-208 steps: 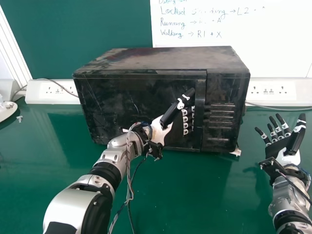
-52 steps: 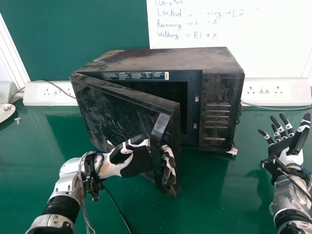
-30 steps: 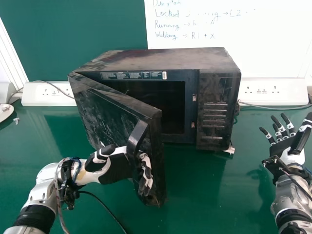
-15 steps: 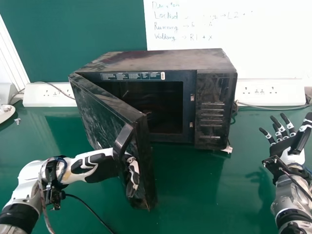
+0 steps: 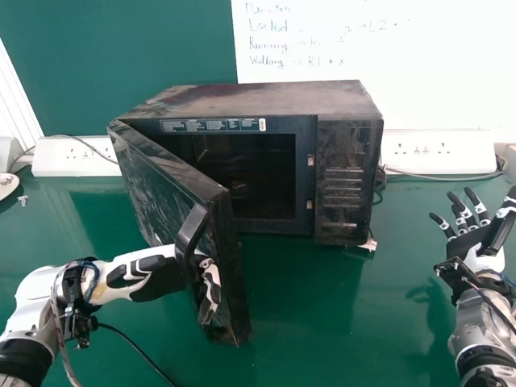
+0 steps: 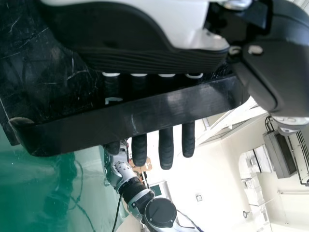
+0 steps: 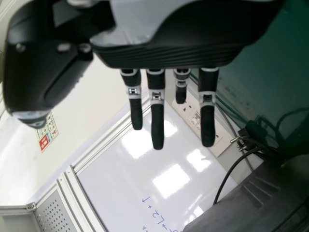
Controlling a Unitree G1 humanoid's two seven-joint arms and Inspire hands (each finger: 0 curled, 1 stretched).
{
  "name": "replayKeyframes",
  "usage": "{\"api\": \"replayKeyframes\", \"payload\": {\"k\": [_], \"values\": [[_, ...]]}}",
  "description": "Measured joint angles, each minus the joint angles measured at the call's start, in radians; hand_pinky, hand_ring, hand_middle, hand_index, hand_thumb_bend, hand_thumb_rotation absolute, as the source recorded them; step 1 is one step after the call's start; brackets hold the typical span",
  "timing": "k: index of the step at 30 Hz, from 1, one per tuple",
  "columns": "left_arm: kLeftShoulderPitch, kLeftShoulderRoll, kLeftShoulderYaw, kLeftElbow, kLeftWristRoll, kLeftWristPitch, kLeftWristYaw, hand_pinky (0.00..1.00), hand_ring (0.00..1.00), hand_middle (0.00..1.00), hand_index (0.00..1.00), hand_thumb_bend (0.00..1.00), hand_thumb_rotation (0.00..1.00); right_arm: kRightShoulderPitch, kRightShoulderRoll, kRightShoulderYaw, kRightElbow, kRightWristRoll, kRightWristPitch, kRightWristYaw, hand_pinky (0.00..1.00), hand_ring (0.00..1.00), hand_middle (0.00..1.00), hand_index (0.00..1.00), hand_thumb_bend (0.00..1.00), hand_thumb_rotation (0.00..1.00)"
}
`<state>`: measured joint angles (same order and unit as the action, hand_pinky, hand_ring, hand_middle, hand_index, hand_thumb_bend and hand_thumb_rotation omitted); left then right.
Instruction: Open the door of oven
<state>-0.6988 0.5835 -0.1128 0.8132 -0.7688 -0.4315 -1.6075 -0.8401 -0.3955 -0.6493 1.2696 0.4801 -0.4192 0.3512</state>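
The black oven (image 5: 347, 177) stands on the table with its door (image 5: 149, 185) swung well out on the view's left side, baring the dark cavity (image 5: 250, 177). At the door's free edge, my left hand (image 5: 161, 276) has its fingers passed behind the upright handle (image 5: 190, 230) and bent round it. In the left wrist view the handle (image 6: 130, 118) crosses over the fingers of the left hand (image 6: 166, 147), whose tips come out past it. My right hand (image 5: 481, 248), open with fingers spread, is held off to the oven's right; the right wrist view shows that hand (image 7: 193, 50) too.
Green tabletop (image 5: 322, 314) lies in front of the oven and between the arms. Socket strips (image 5: 439, 153) and a whiteboard (image 5: 379, 72) are behind it. A cable (image 5: 137, 351) runs beside the left forearm, and a white plate (image 5: 6, 185) sits at the far left.
The door was closed at first, with my left hand at its handle. It has swung out toward the robot and to the left, with that hand on the handle. The right hand has barely moved.
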Motion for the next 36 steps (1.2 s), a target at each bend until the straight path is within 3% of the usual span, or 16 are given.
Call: {"api": "replayKeyframes", "payload": {"k": [10,19,22,25,28,30,31,32,34,36], "values": [[0.052,0.000,0.096,0.004,0.029,0.030,0.003,0.37,0.47,0.59,0.72,0.99,0.91,0.000,0.000,0.000,0.000,0.000,0.000,0.000,0.28,0.33,0.47,0.60,0.97,0.88],[0.136,0.002,0.234,-0.018,0.033,0.068,0.003,0.38,0.45,0.56,0.68,0.98,0.83,0.000,0.000,0.000,0.000,0.001,0.000,0.000,0.27,0.34,0.48,0.61,0.98,0.89],[0.142,0.042,0.269,-0.018,0.017,0.126,0.001,0.41,0.50,0.56,0.65,0.98,0.77,0.000,-0.002,-0.001,0.000,0.001,0.000,0.001,0.28,0.34,0.49,0.62,0.98,0.89],[0.142,0.064,0.330,-0.017,0.009,0.105,0.001,0.36,0.44,0.51,0.61,0.93,0.72,0.000,-0.005,-0.002,0.000,0.002,0.000,0.002,0.27,0.34,0.49,0.61,0.98,0.89],[0.142,0.117,0.427,-0.012,-0.020,0.051,0.001,0.31,0.40,0.50,0.62,0.87,0.62,0.000,-0.006,-0.003,0.000,0.003,-0.001,0.005,0.27,0.35,0.49,0.61,0.97,0.89],[0.142,0.142,0.444,-0.013,-0.038,0.058,0.001,0.29,0.38,0.49,0.62,0.84,0.59,0.000,-0.007,-0.005,0.000,0.002,-0.001,0.005,0.28,0.35,0.49,0.61,0.97,0.89],[0.142,0.144,0.444,-0.015,-0.052,0.069,0.001,0.33,0.43,0.53,0.64,0.78,0.56,0.000,-0.007,-0.005,0.000,0.002,-0.001,0.006,0.28,0.35,0.49,0.61,0.96,0.89],[0.142,0.142,0.444,-0.017,-0.074,0.074,0.001,0.38,0.48,0.57,0.65,0.79,0.58,0.000,-0.007,-0.005,0.000,0.002,-0.001,0.006,0.28,0.35,0.49,0.61,0.96,0.89],[0.140,0.125,0.467,-0.017,-0.128,0.054,0.001,0.39,0.48,0.57,0.66,0.76,0.54,0.000,-0.007,-0.005,0.000,0.002,-0.001,0.006,0.28,0.35,0.49,0.62,0.95,0.90],[0.111,0.092,0.538,-0.016,-0.228,0.032,0.001,0.36,0.45,0.54,0.68,0.86,0.57,0.001,-0.006,-0.006,0.000,0.002,-0.001,0.005,0.28,0.35,0.49,0.62,0.94,0.90]]}}
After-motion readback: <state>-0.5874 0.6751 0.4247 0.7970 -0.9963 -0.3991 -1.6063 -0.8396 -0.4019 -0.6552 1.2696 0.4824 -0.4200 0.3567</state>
